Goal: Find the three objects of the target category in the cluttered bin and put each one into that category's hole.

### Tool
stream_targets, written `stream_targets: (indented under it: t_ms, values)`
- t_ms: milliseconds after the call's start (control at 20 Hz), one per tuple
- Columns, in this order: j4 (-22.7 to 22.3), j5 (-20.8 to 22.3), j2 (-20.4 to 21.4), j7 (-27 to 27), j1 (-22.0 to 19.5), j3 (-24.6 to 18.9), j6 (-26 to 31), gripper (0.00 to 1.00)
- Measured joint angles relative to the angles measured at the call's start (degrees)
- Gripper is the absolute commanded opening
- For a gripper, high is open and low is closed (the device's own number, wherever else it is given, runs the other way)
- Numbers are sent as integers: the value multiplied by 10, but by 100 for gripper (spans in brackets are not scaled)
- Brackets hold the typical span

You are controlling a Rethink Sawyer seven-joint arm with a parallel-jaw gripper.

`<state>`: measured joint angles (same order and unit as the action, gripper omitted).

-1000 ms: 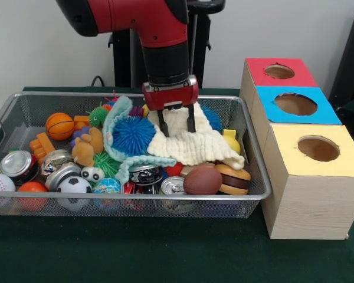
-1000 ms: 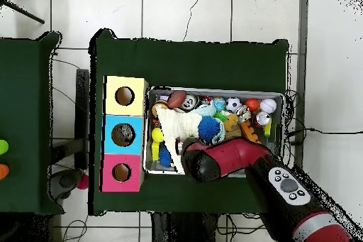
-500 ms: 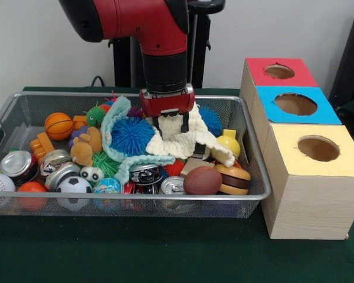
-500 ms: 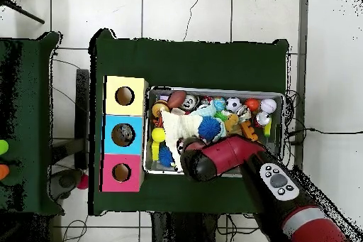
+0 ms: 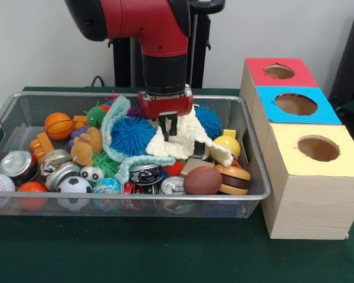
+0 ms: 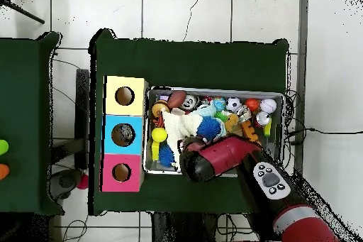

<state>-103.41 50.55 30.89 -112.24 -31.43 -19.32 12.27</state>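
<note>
While your green tabletop [image 5: 165, 259] carries the wire bin [image 5: 256, 177] and, just beside it, the box [image 5: 310, 194] with three holes, your arm [image 5: 159, 35] hangs over the bin's middle. Its tool [image 5: 170, 127] is pinching the cream cloth [image 5: 186, 141], which bunches up beside the blue spiky ball [image 5: 131, 135] and brown football [image 5: 202, 180].

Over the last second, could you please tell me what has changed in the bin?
The gripper has closed its fingers on the cream knitted cloth and moved down slightly, bunching the cloth up and inward. That uncovered the yellow toy beside it. The blue spiky ball, the cans, the other balls and the three boxes stayed put.
</note>
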Motion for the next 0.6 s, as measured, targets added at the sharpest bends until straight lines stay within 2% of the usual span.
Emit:
stream_targets:
  t_ms: [250,600]
  values:
    - [-3,0,6,0,-7,8,-42,0]
    - [-24,0,49,0,-58,-12,-40,0]
